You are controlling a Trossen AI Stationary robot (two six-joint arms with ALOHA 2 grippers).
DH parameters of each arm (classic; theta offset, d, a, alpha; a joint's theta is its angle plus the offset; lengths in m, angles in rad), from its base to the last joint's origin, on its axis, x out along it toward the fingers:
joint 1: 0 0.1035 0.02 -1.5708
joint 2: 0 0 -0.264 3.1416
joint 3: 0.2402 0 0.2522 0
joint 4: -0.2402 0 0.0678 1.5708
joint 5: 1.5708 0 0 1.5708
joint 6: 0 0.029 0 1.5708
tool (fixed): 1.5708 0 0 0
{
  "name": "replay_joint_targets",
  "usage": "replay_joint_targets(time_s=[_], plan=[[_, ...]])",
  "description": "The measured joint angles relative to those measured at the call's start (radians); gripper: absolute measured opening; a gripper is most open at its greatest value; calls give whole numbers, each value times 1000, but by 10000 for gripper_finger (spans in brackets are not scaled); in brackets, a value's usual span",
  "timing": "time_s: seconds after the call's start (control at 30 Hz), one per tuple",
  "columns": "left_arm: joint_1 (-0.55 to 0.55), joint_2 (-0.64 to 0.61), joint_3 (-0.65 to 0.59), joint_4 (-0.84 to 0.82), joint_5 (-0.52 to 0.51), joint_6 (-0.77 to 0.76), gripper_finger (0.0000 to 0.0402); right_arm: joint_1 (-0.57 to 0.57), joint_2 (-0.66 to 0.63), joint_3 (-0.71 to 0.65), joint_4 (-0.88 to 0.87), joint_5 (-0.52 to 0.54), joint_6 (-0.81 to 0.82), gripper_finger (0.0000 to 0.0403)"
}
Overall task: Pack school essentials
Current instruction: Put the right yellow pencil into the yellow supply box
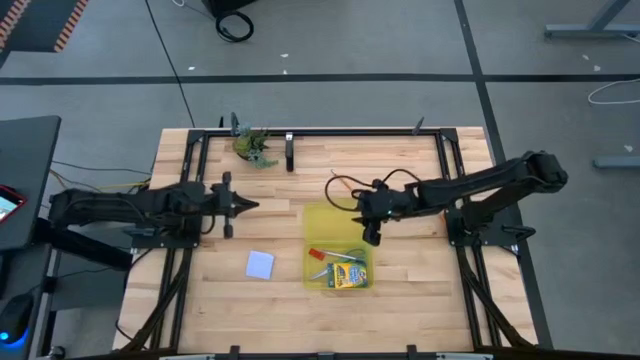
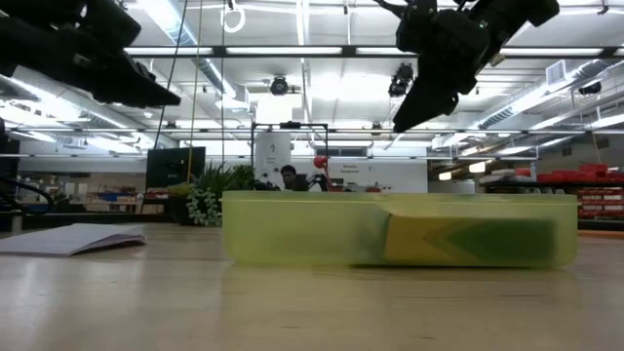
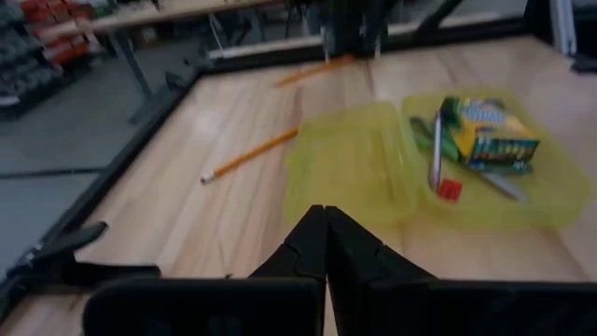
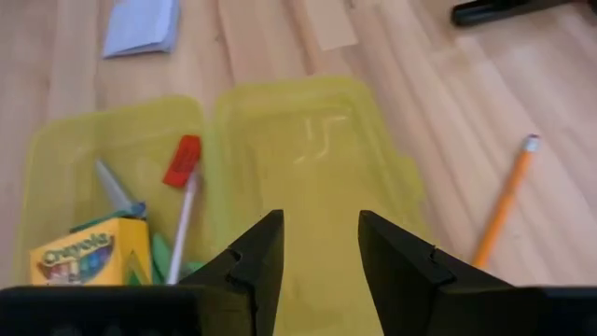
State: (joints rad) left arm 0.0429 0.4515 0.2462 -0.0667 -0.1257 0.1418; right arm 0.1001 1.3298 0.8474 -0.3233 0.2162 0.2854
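Note:
An open translucent yellow case (image 1: 335, 246) lies mid-table. Its near half holds the yellow-green crayon box (image 4: 89, 257), scissors (image 4: 117, 191), a pale pen (image 4: 184, 224) and a red eraser (image 4: 182, 161). Its far half (image 4: 298, 159) holds nothing. The orange pencil (image 4: 504, 201) lies flat on the wood beyond the case, and the pale blue note pad (image 1: 260, 264) lies flat to the case's left. My right gripper (image 4: 322, 247) hangs open above the case's far half, well clear of it (image 2: 419, 107). My left gripper (image 3: 326, 224) is shut, raised off the table left of the case (image 1: 250, 205).
A greenish leafy clump (image 1: 253, 147) sits at the far edge beside a black frame rail (image 1: 320, 132). Bare wood lies around the note pad and near the front edge. The low view shows the case's wall (image 2: 292, 229) standing low on the table.

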Motion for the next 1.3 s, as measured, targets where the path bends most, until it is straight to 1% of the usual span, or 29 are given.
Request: replay_joint_targets(time_s=[0.23, 0.4, 0.57, 0.67, 0.93, 1.13, 1.3], plan=[[-1, -142, 0, -78, 2, -16, 11, -53, -60, -8, -87, 13, -21, 146], [-1, -216, -14, -99, 65, -42, 5, -106, -124, -92, -91, 14, 5, 146], [-1, -255, -58, -106, 69, -74, 6, -163, -177, -185, -99, 13, 55, 146], [-1, -273, -67, -110, 69, -79, 11, -206, -200, -214, -140, 12, 91, 146], [-1, -373, -76, -165, 69, -79, 5, -327, -222, -218, -319, 11, 126, 146], [-1, -443, -76, -220, 68, -95, 9, -422, -217, -218, -400, 3, 139, 146], [-2, -445, -115, -178, 69, -109, 4, -525, -207, -218, -473, -33, 185, 143]])
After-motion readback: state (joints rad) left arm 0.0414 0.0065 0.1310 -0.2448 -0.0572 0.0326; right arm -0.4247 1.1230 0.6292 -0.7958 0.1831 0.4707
